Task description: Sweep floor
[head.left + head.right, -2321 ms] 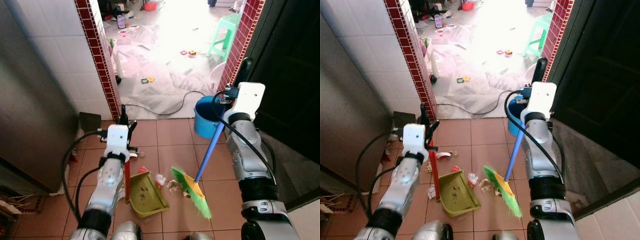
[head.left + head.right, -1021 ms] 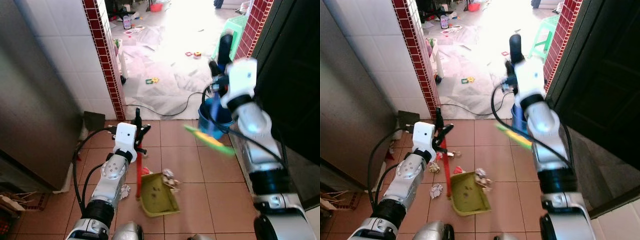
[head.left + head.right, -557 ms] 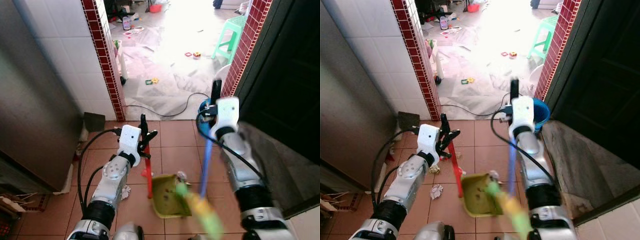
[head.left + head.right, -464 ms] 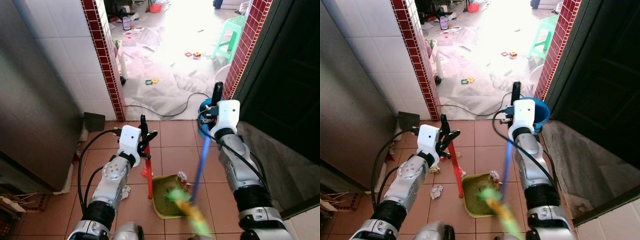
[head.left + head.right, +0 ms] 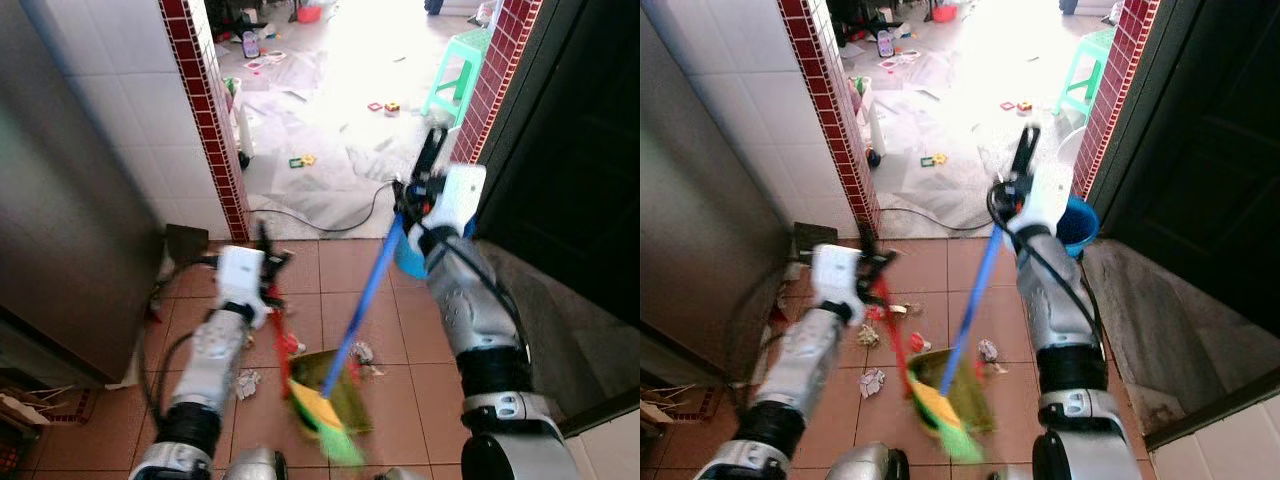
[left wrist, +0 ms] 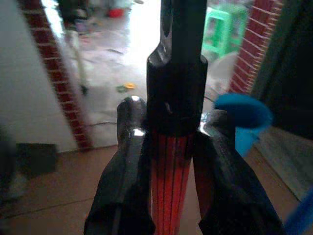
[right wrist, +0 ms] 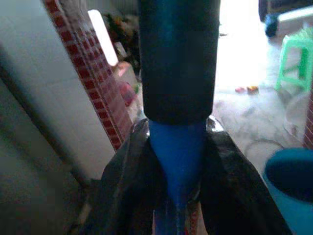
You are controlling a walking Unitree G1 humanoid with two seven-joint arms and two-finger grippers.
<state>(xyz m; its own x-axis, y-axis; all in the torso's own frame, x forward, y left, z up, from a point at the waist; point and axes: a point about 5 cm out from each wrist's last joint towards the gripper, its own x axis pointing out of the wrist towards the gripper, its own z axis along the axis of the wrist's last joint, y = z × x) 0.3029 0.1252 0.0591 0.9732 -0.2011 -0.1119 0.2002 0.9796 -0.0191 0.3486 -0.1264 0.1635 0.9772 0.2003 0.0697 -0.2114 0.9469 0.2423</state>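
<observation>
My right gripper [image 5: 418,188] is shut on the blue handle [image 5: 365,295] of a broom and held high by the doorway. The handle slants down to the left, and the blurred yellow and green bristles [image 5: 324,424] sit over the near edge of the green dustpan [image 5: 349,385]. My left gripper [image 5: 262,262] is shut on the dustpan's red upright handle [image 6: 169,161]. Crumpled paper scraps lie on the tiles, one [image 5: 247,381] left of the pan and one [image 5: 362,352] at its right. In the right wrist view my fingers [image 7: 230,176] clamp the blue handle [image 7: 177,152].
A blue bucket [image 5: 1076,226] stands behind my right arm by the red-tiled door post [image 5: 485,95]. A black cable [image 5: 330,226] crosses the threshold. A steel cabinet [image 5: 60,220] walls the left, a dark door [image 5: 580,150] the right. A green stool [image 5: 458,62] and litter lie beyond.
The broom head has swept left, from the pan's right side to its near left edge. My right gripper has moved and tilted the handle. My left arm has shifted slightly left.
</observation>
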